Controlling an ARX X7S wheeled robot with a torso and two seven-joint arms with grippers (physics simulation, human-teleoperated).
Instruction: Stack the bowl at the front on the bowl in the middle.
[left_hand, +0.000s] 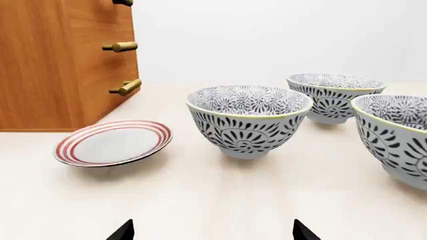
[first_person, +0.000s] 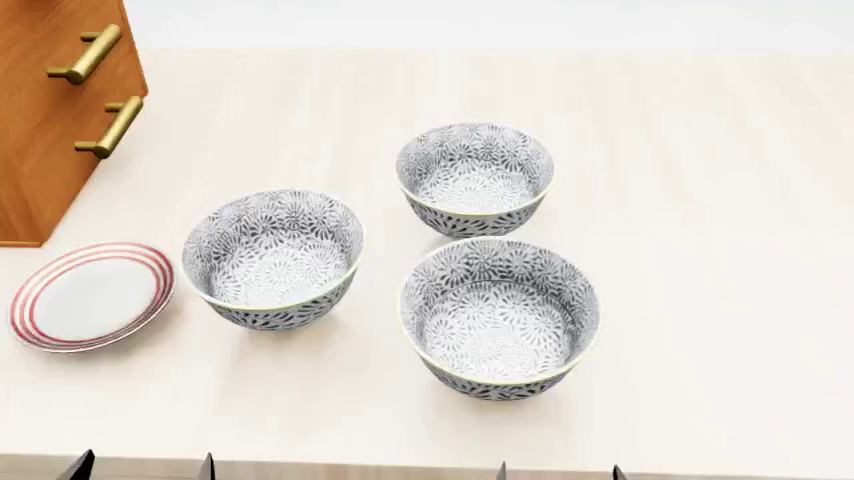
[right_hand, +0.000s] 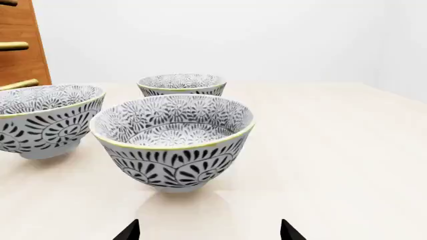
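Three patterned bowls upright on the worktop, none touching. Front bowl (first_person: 501, 320) nearest the front edge, right of centre. Middle bowl (first_person: 274, 260) to its left, a little further back. Back bowl (first_person: 475, 180) behind both, toward the far edge. Striped plate (first_person: 91, 296) at the left edge, beside the middle bowl, below the cabinet (first_person: 54, 110) in the far left corner. Left gripper (first_person: 140, 467) and right gripper (first_person: 558, 471) low at the front edge, fingertips spread apart, holding nothing.
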